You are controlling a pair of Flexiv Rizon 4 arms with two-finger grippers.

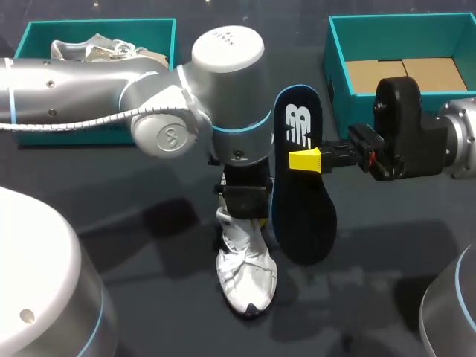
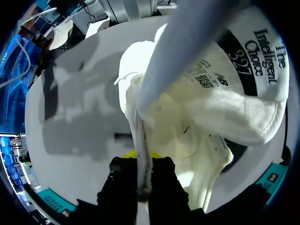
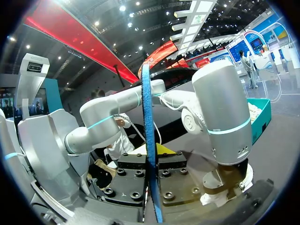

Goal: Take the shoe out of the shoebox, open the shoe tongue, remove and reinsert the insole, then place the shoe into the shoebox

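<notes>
fingers (image 2: 123,183) of the left gripper (image 2: 142,159) pinch a fold of the white shoe (image 1: 245,268) at its opening; the shoe rests mid-table (image 1: 149,245), toe toward the near edge, and a teal shoebox (image 1: 160,33) with a second shoe (image 1: 97,48) sits far back at the left. just right of the white shoe the dark insole (image 1: 301,201) stands upright, its upper half clamped between the right gripper's (image 1: 306,160) yellow-tipped fingers. another teal box (image 1: 338,59), cardboard inside, stands at the far right.
</notes>
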